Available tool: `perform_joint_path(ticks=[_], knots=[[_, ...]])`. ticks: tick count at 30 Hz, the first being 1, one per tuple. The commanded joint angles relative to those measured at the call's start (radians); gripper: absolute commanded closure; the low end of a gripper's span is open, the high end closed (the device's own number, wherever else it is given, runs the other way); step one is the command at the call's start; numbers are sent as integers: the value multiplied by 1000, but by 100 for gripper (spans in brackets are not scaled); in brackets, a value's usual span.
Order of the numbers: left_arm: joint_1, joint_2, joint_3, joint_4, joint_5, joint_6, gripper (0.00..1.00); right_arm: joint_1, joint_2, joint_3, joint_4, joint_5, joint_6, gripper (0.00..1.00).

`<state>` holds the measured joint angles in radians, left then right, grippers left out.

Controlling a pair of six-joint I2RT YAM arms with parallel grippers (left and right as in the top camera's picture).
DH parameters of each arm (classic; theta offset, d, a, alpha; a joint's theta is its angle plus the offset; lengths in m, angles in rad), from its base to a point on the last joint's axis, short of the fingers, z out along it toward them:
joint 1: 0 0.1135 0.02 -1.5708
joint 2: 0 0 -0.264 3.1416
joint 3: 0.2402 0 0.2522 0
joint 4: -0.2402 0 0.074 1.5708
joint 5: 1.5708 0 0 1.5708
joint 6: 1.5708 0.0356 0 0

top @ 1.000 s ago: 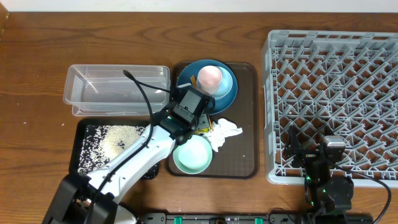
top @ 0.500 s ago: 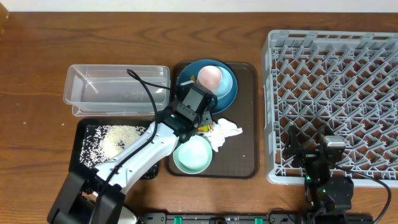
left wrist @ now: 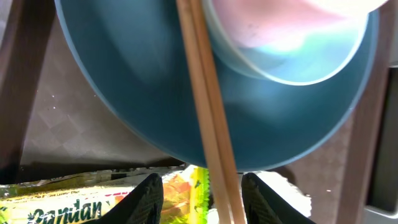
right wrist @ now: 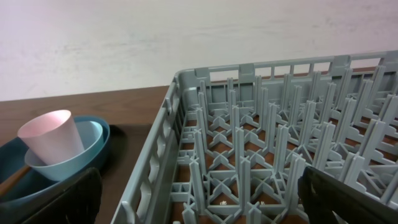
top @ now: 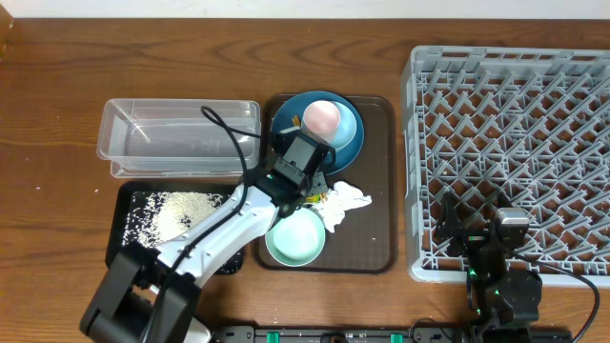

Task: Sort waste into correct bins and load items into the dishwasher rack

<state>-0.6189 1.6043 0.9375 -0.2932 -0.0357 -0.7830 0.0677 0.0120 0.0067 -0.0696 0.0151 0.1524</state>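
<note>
Left wrist view, right up close: the left claw (left wrist: pixel 202 198) is about half spread, its two black tips down on either side of the wooden chopsticks (left wrist: pixel 202 93). There's daylight on the left side of the sticks, so it's straddling, not clamped. Under the tips lies the yellow-green snack wrapper (left wrist: pixel 74 200) on the brown tray (left wrist: pixel 62 143). Further out the chopsticks run up across the dark blue plate (left wrist: pixel 137 87), beside the light blue bowl (left wrist: pixel 292 62) with the pink cup (left wrist: pixel 280 22) in it.

From overhead, nearest me are the mint bowl (top: pixel 294 238) and the crumpled napkin (top: pixel 345 205) on the tray. To the left, rice (top: pixel 176 211) is scattered in the black tray (top: pixel 122 229), with the clear tub (top: pixel 107 133) behind it.

The right claw (right wrist: pixel 199 208) is spread wide and grasps nothing, at the near left corner of the grey rack (top: pixel 515 143).
</note>
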Motion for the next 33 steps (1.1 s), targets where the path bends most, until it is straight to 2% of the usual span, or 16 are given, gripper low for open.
perform_joint_path(ticks=[1, 3, 11, 28, 33], knots=[[-2, 27, 1, -4, -1, -5, 56, 10, -5, -2, -3, 3, 3, 1], [-2, 34, 1, -4, -1, -5, 58, 10, -5, -2, -3, 3, 3, 1], [-2, 32, 2, -4, -2, -4, 75, 10, -5, -2, -3, 3, 3, 1], [-2, 4, 2, -3, -3, 4, 75, 10, -5, -2, -3, 3, 3, 1], [-2, 4, 2, -3, -18, 53, 72, 10, -5, -2, -3, 3, 3, 1]])
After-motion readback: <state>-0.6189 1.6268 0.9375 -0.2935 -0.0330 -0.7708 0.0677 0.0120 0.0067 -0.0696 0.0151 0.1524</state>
